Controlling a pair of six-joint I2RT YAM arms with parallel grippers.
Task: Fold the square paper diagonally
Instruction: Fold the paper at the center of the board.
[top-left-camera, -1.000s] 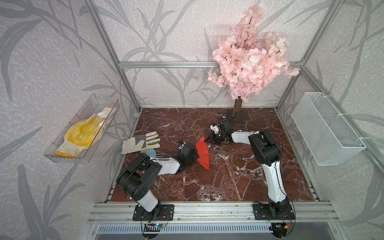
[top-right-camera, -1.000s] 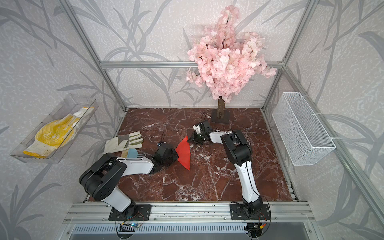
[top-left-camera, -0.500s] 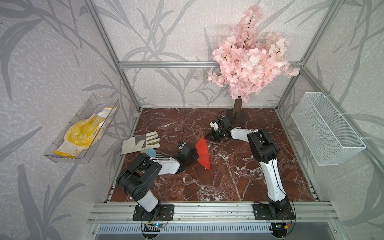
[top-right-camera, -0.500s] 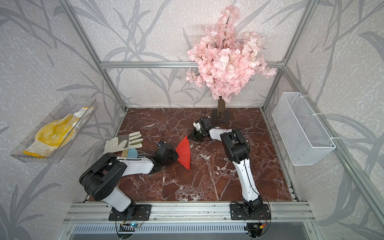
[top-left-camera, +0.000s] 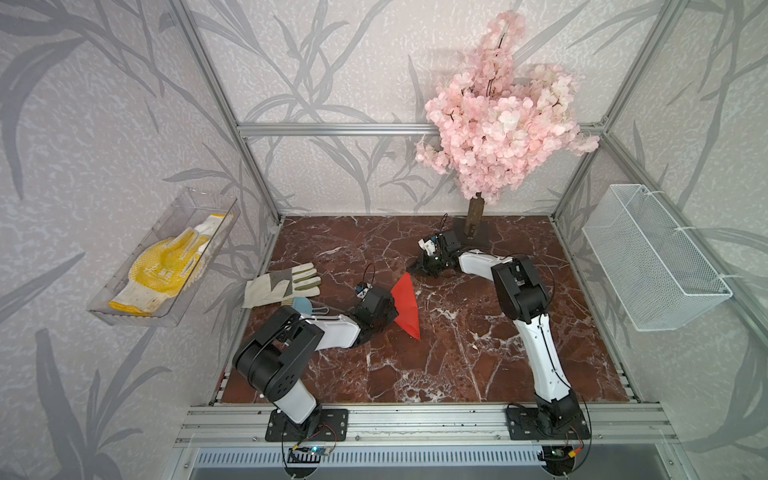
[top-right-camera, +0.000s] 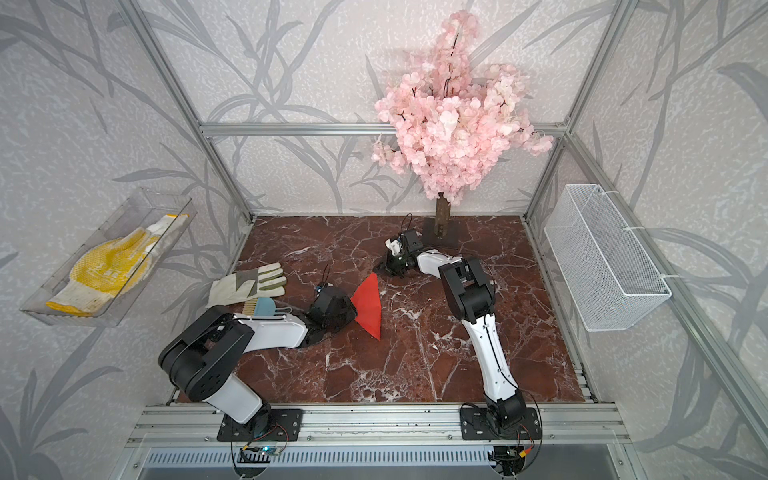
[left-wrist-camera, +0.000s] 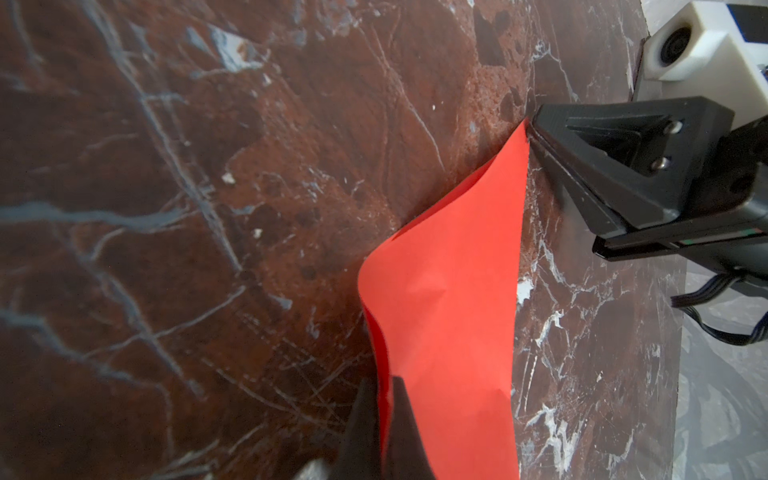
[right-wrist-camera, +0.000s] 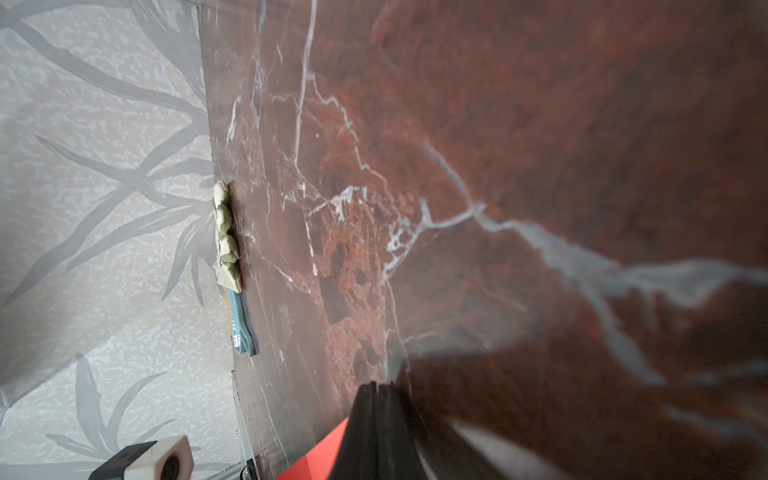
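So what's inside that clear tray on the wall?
A yellow and white glove lies inside the clear tray, filling most of it. Whether a second glove or anything else sits beneath it cannot be seen, because the glove covers that part.

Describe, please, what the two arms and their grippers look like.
The left arm and right arm have white shells, bulky black joints and black base plates, with thin black cables alongside. The left gripper and right gripper have matte black wedge-shaped fingers; a white camera housing tops the right wrist.

one paper (top-left-camera: 407, 305), two gloves (top-left-camera: 278, 284) (top-left-camera: 166, 270), one tree (top-left-camera: 498, 137)
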